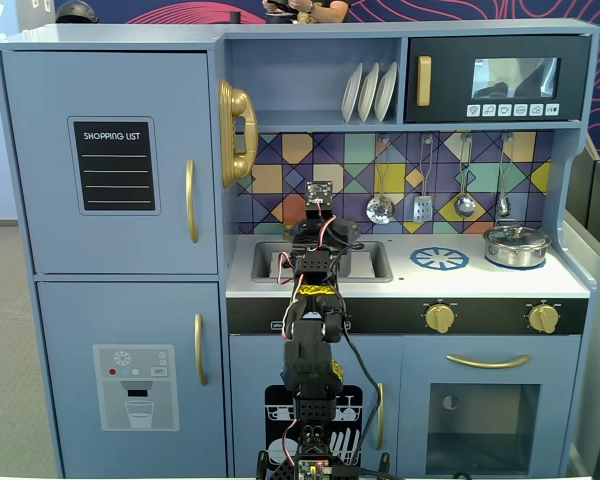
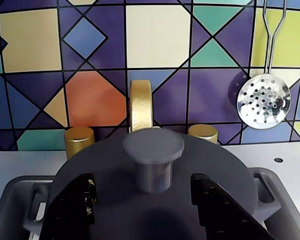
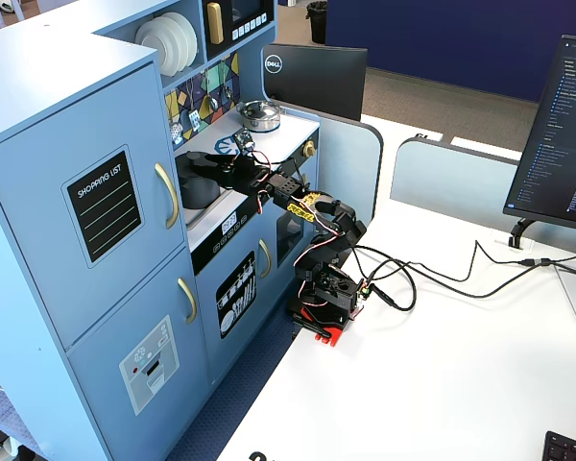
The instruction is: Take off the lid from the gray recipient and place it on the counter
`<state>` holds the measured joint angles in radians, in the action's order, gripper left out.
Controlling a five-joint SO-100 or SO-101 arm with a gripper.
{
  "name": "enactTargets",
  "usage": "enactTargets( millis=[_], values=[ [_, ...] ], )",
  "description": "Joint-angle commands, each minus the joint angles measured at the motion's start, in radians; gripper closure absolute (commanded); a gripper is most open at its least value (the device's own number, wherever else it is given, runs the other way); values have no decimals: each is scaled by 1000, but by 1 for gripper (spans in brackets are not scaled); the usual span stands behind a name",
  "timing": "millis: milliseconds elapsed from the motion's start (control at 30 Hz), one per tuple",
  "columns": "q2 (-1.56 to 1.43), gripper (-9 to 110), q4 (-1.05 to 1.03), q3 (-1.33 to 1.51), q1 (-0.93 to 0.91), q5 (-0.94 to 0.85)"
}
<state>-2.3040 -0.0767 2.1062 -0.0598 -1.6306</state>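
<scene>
In the wrist view the dark-gray lid (image 2: 155, 217) lies flat on the gray recipient, whose side handle (image 2: 266, 191) pokes out at the right. The recipient sits in the sink recess (image 2: 10, 200) of the white counter (image 2: 20, 162). My gripper (image 2: 144, 182) is open just above the lid, one black finger (image 2: 82, 202) on each side of the central knob (image 2: 153, 146), neither touching it. In a fixed view the arm hides the recipient and my gripper (image 1: 315, 250) reaches over the sink. In the other fixed view the recipient (image 3: 198, 192) shows under my gripper (image 3: 216, 165).
A gold faucet (image 2: 141, 105) and two gold taps (image 2: 80, 141) stand right behind the lid against the tiled wall. A silver skimmer (image 2: 264, 102) hangs at the right. A shiny silver pot (image 1: 516, 245) sits at the counter's right end beside the blue burner print (image 1: 439, 259).
</scene>
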Motion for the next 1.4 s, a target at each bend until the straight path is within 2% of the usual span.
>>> enactTargets(
  millis=[0, 467, 667, 1000, 1200, 1367],
  values=[
    [37, 85, 11, -100, -12, 11],
    [196, 88, 49, -201, -20, 38],
    [209, 101, 66, -209, -12, 40],
    [161, 102, 152, -218, 11, 38],
    [107, 102, 112, -273, -11, 8],
    [86, 102, 51, -334, -106, 17]
  ],
)
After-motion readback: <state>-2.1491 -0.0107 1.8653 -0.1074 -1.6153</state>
